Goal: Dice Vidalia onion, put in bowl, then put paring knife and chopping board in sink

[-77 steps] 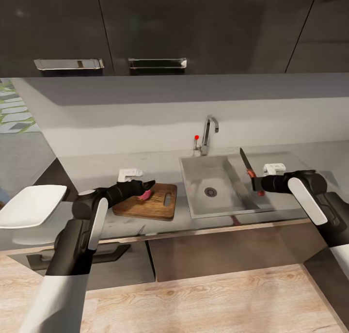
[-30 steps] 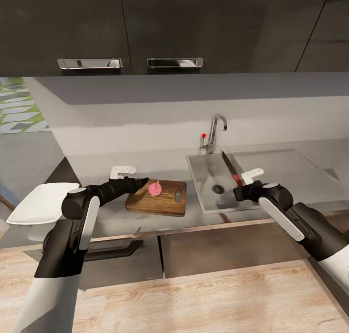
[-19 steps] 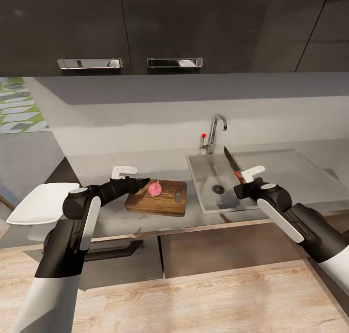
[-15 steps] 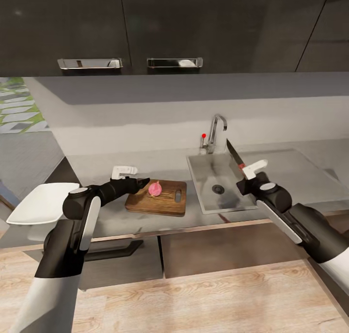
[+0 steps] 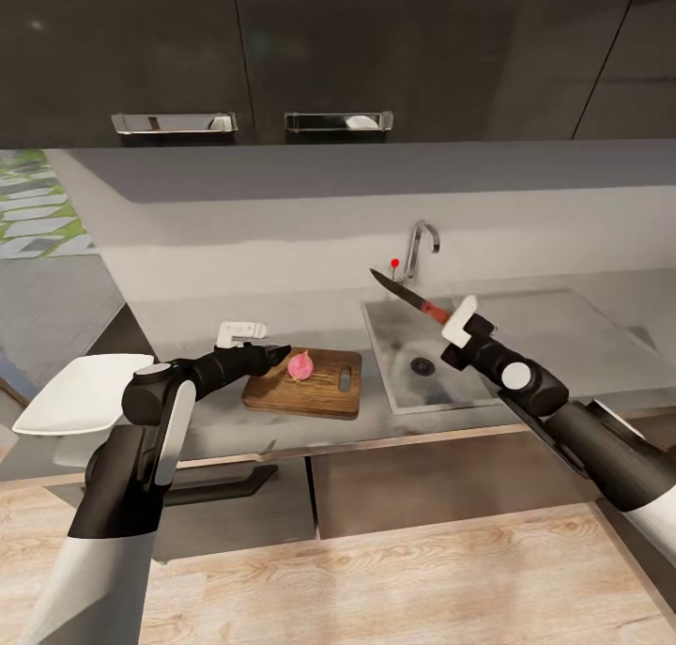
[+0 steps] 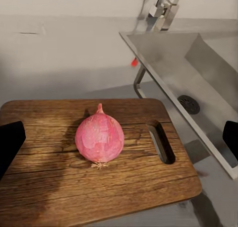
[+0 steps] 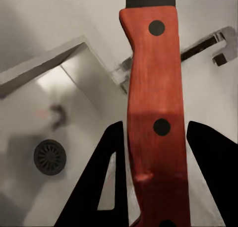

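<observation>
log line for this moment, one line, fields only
left end effector: open beside onion | onion: whole, on chopping board | right end effector: holding paring knife over sink

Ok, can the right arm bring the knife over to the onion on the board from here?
Probably yes. The paring knife hangs above the sink, and nothing stands between it and the onion; the left gripper sits beside the chopping board.

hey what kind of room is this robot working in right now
A kitchen, by the look of it: a rectangular stainless steel sink with a curved chrome faucet is set into a long grey countertop, with dark wall cabinets above. A pink onion sits on a dark brown wooden chopping board.
</observation>
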Controlling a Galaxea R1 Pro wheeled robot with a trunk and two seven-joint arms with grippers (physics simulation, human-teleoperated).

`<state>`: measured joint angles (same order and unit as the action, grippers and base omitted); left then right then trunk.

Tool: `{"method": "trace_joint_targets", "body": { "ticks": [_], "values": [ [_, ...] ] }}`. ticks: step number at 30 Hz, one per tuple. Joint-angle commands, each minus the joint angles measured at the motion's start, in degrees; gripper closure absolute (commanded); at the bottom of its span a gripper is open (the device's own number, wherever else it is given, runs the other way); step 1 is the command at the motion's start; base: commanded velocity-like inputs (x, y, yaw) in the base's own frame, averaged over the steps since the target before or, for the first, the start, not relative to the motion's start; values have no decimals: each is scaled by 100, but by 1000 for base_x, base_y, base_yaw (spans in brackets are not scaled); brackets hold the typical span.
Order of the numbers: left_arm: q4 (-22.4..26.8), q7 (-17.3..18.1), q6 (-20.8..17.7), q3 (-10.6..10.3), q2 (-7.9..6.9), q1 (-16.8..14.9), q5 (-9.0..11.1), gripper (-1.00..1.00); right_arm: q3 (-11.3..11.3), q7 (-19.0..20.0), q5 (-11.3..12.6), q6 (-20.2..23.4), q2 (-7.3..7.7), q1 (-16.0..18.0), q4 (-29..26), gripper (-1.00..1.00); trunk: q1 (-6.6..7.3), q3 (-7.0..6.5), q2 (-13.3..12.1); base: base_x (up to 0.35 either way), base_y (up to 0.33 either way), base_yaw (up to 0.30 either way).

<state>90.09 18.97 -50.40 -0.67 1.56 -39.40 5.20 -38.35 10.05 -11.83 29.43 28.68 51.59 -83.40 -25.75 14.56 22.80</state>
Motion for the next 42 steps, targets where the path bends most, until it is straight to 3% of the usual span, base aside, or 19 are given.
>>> {"method": "trace_joint_targets", "body": {
  "ticks": [1,2,3,7,9,11,16,31,34,42],
  "values": [
    [6,-19,-44,5,2,-6,52,-100,-6,137,-135,-200,47,9,-9,100,-4,12,12,0,0,0],
    [6,-18,-43,5,2,-6,52,-100,-4,169,-160,-307,79,9,-9,100,-4,12,12,0,0,0],
    [4,-2,-41,13,2,-6,58,-100,-3,263,-233,-963,286,8,-9,100,-4,12,12,0,0,0],
    [0,17,-40,-6,8,-6,60,-100,-22,380,-291,-1587,450,6,-18,100,-4,12,12,0,0,0],
    [0,18,-40,-56,9,-6,60,-100,-45,480,-407,-1634,460,6,-25,100,-4,12,12,0,0,0],
    [0,19,-38,-174,10,-6,60,-100,-197,612,-728,-1670,467,6,-37,100,-4,12,12,0,0,0],
    [0,19,-37,-268,11,-6,60,-100,-577,699,-1105,-1744,471,6,-64,100,-4,12,12,0,0,0],
    [0,19,-32,-345,11,-6,60,-100,-640,622,-1211,-1777,472,8,-156,100,-4,12,12,-89,0,0],
    [0,19,-38,-339,-2,-6,60,-100,-572,429,-1219,-1755,472,8,-158,100,-4,12,12,-1,0,0],
    [0,19,-40,-337,-48,-6,58,-100,-258,367,-1225,-1688,472,3,-160,100,-4,12,12,0,0,0]
  ]
}}
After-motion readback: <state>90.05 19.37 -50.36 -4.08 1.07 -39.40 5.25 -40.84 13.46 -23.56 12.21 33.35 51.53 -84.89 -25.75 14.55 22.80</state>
